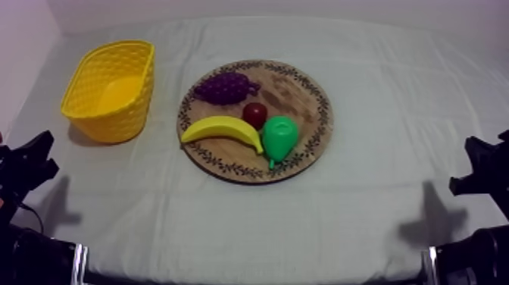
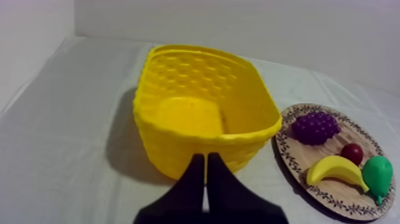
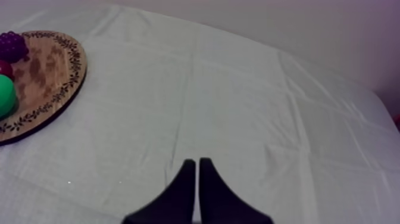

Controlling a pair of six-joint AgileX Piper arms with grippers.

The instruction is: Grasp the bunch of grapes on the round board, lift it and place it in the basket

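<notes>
**Both arms at the near edge of the worktop.** My left end effector (image 2: 205, 156) is pointing across the worktop (image 2: 65, 149), and its two black fingers are pressing together into a narrow wedge. Directly ahead of it, and close, the yellow basket (image 2: 169, 152) is standing upright with its open side facing up. Farther ahead and off to this end effector's right, the round wooden board (image 2: 297, 158) is lying flat near the basket without touching it. The bunch of grapes (image 2: 315, 127) is resting on the board, on the part toward the basket and farthest from me. Nearer to me on the board, the banana (image 2: 336, 170) is lying on its side. The small red fruit (image 2: 352, 152) is sitting just beyond the banana, and the pear (image 2: 377, 174) is lying at the side away from the basket. My right end effector (image 3: 197, 161) is likewise pressing its fingers together, and it is pointing over bare cloth. The board is lying ahead of it and well off to its left.
</notes>
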